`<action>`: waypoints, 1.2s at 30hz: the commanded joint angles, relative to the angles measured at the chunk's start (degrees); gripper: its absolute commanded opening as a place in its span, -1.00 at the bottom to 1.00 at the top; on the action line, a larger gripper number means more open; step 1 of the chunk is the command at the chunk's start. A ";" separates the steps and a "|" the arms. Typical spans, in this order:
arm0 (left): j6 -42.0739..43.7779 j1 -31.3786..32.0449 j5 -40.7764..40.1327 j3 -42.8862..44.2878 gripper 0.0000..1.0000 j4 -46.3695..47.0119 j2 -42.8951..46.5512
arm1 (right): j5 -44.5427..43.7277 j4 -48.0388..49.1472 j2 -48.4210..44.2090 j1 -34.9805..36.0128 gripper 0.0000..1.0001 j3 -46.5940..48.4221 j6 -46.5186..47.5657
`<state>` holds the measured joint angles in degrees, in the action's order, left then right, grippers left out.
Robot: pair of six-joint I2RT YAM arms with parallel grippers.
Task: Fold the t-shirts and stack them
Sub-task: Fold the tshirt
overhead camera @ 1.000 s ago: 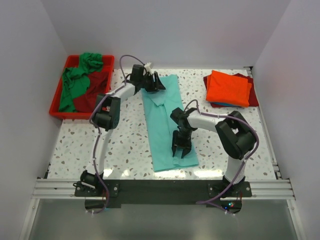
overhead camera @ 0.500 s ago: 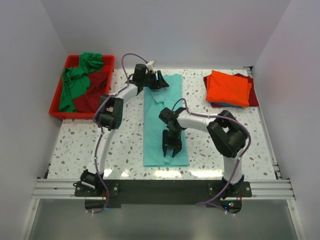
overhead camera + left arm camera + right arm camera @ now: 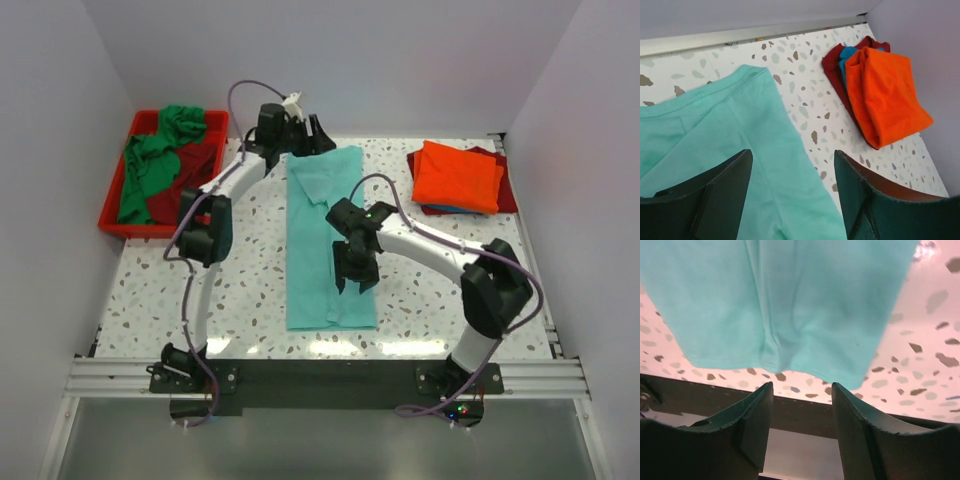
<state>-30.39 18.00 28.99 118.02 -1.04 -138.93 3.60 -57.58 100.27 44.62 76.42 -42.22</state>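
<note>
Both grippers had let go and drawn back over the past second, and the light teal t-shirt [image 3: 315, 220] had swung from a slant to lie straight. On the left gripper [image 3: 792, 160] the fingers [image 3: 725, 190] stood spread with nothing between them, hanging well above the shirt's far collar end. From there the left arm ran back along the shirt's left side, elbow bent outward, to its base beyond the shirt's near hem. The right gripper [image 3: 801, 387] also had its fingers [image 3: 745, 425] spread and empty. Seen from above, it sat over the right half of the shirt near its middle, pointing toward the near hem. Its arm curved away to the right of the shirt and back down to its base.

As for progress, the teal shirt lay on the table [image 3: 250, 290] as one long narrow strip, sides folded in, so the lengthwise fold looked done. By my judgement the crosswise folds and the move to the pile were left. Well to the right of the shirt's far end sat the finished stack, an orange t-shirt [image 3: 455, 175] on top with dark red and a sliver of blue beneath. Well to the left of that same end, the red tray [image 3: 110, 215] held a crumpled green t-shirt [image 3: 145, 165] and a dark red t-shirt [image 3: 185, 190], both unfolded.
</note>
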 commanded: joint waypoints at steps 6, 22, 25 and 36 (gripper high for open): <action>9.82 -0.16 -11.31 -34.56 0.41 -8.71 39.24 | -4.20 5.00 -10.44 -0.06 0.07 -16.37 -0.76; 3.23 1.51 -15.55 -81.45 0.39 -18.56 73.27 | -3.68 13.20 -8.25 -0.68 -0.08 -21.49 -1.28; 3.15 2.04 -15.55 -83.99 0.39 -18.83 76.00 | -3.68 14.25 -9.47 -0.68 -0.09 -23.59 -2.43; -2.74 6.25 -13.70 -89.98 0.38 -16.02 78.20 | -1.84 17.15 -14.57 -0.76 -0.16 -30.63 -4.89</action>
<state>-30.44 22.44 14.72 28.38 -20.21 -61.17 1.19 -41.91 87.94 44.07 47.22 -45.47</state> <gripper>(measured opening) 0.693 0.425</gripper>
